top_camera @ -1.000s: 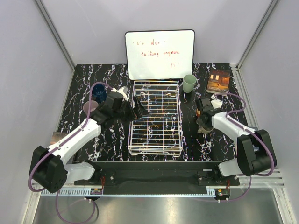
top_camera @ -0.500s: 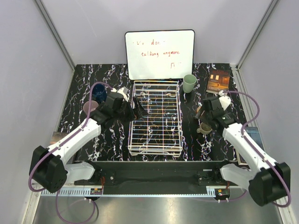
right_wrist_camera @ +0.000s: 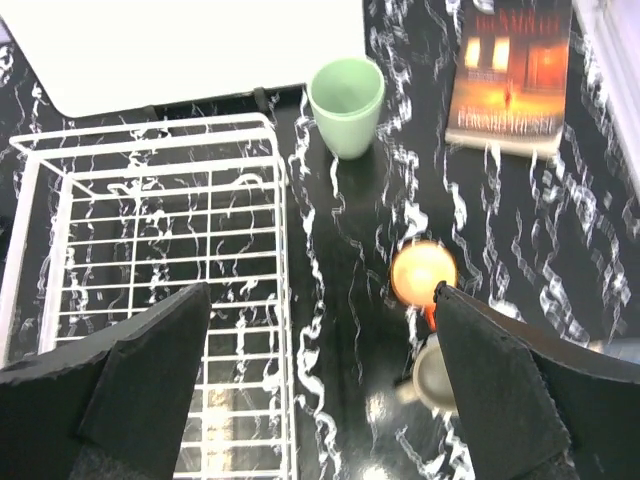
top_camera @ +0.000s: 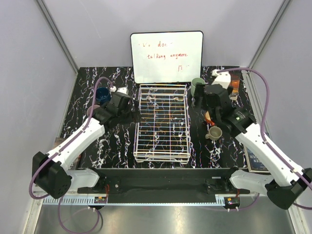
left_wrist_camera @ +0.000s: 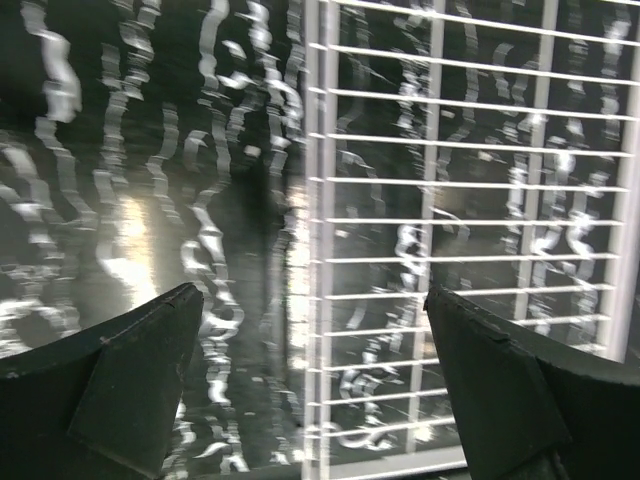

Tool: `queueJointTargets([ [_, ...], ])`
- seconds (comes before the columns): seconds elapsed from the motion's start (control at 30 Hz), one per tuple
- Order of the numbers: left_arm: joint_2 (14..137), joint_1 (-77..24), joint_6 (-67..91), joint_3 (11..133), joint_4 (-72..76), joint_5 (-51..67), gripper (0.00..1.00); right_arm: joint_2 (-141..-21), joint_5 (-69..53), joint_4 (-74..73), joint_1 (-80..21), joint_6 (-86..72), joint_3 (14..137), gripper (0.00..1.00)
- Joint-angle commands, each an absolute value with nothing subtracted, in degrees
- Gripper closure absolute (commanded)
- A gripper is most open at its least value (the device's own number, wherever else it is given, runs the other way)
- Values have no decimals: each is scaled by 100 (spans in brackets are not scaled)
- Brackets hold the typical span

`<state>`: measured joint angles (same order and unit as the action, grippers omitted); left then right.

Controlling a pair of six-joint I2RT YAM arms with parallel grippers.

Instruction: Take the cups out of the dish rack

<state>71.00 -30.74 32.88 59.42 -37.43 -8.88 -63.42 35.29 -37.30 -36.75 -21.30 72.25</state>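
The white wire dish rack (top_camera: pixel 163 146) lies mid-table, and no cup shows inside it. A mint green cup (top_camera: pixel 197 86) (right_wrist_camera: pixel 346 92) stands right of its far corner. Nearer on that side are the orange-red cup (top_camera: pixel 208 117) (right_wrist_camera: pixel 420 270) and the taupe cup (top_camera: pixel 215 132) (right_wrist_camera: pixel 432 377), close together on the table. A dark blue cup (top_camera: pixel 102 94) and a pink-lilac cup (top_camera: pixel 91 111) stand left of the rack, the second partly behind my left arm. My right gripper (top_camera: pixel 204 105) (right_wrist_camera: pixel 322 290) hangs open, high above the strip between the rack and the cups. My left gripper (top_camera: pixel 134 115) (left_wrist_camera: pixel 310 292) is open over the rack's left rim (left_wrist_camera: pixel 320 250).
A whiteboard (top_camera: pixel 166 56) with red writing leans behind the rack. A book (right_wrist_camera: pixel 510 75) lies at the far right corner, partly hidden by my right arm in the top view. Another flat item (top_camera: pixel 256 158) lies near the right edge. Grey walls close in both sides.
My right gripper has opened and let go of the orange-red cup, which now stands on the table. That arm has risen and swung toward the far side. My left arm shifted slightly left.
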Motion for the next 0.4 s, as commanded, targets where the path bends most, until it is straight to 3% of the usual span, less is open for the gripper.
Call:
queueJointTargets([
  [0.0, 6900, -3103, 2708, 6328, -3964, -1819, 1, -6609, 4139, -2893, -4139, -1082, 7488, 0],
  [0.37, 6706, -3111, 2742, 6346, -4008, -1933, 1, -6812, 4483, -1346, -4658, 439, 7031, 0],
])
